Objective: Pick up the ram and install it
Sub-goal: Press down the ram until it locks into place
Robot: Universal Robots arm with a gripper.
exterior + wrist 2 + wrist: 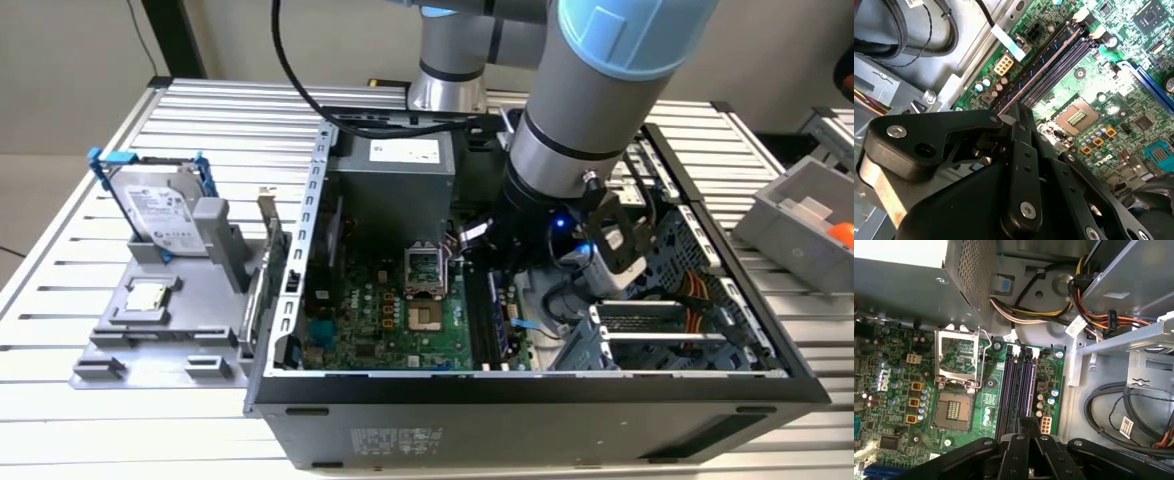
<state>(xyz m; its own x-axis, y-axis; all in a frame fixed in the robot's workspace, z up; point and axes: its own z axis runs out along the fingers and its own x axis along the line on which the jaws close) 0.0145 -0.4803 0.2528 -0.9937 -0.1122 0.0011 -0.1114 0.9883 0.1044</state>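
While you watch the exterior view, the gripper (pixel 577 262) hangs inside the computer case (pixel 534 380), beside the memory slots (pixel 497 318). In both wrist views the ram (pixel 1046 57) lies lengthwise in those slots, straight ahead of fingers (pixel 1024 432) whose hold you cannot tell.

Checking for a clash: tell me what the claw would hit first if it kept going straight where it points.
Probably the memory slots on the green board: in both wrist views the claw sits over their near end. Depth is unclear, and whether a stick sits there too.
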